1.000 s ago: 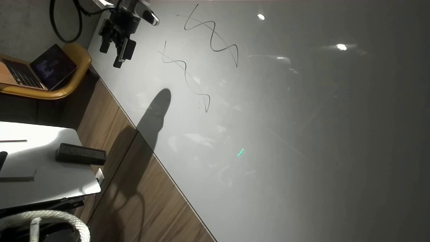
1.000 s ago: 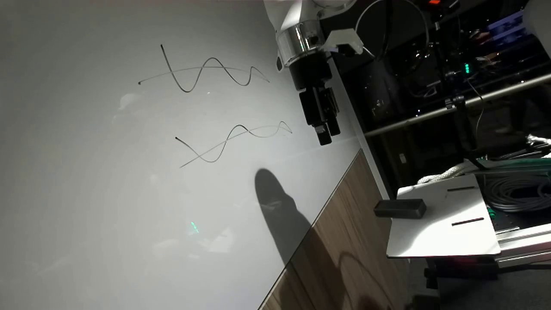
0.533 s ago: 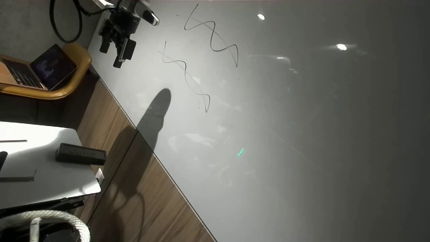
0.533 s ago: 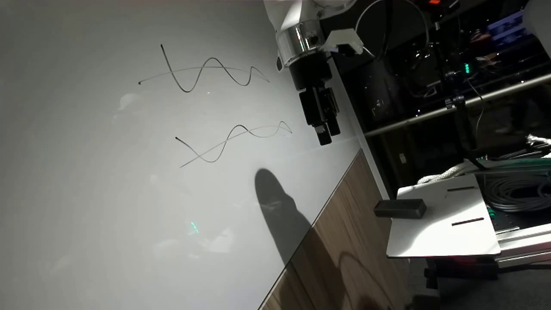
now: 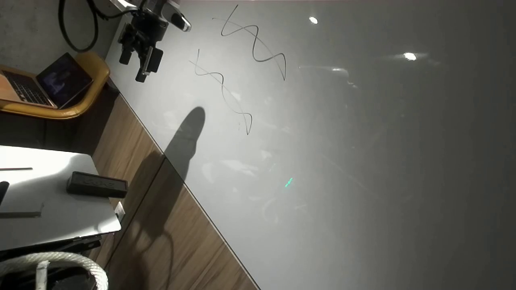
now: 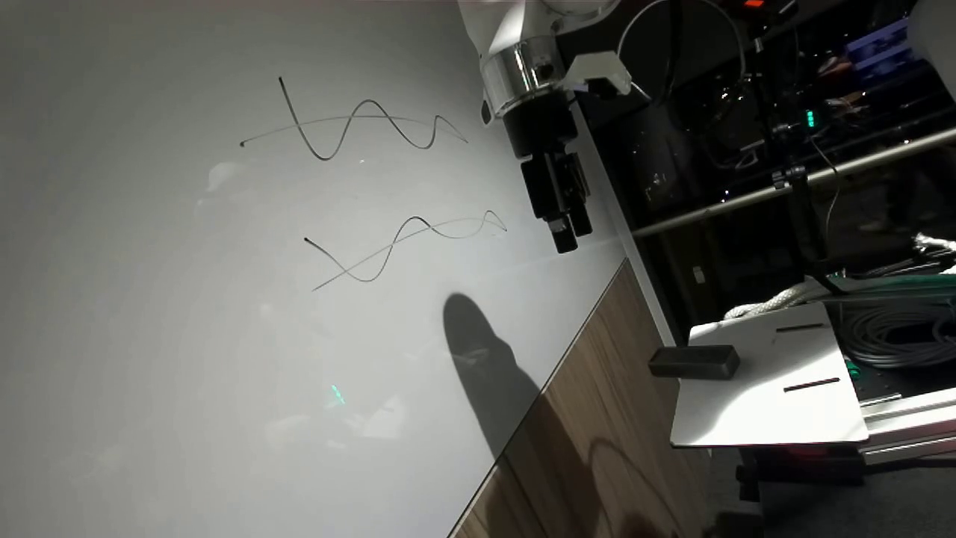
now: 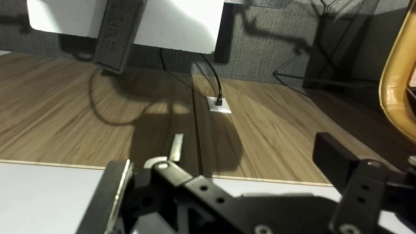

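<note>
Black eraser-like block (image 7: 118, 35) rests on the white panel (image 7: 185, 26), well ahead of the jaws, overhanging its edge. The gripper (image 5: 133, 67) stands spread and empty, beside the whiteboard (image 5: 342, 161). I judge this step as hovering only; any grasp first calls for approach.

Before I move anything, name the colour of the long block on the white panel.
Dark grey; the block shows best in the wrist view.
</note>
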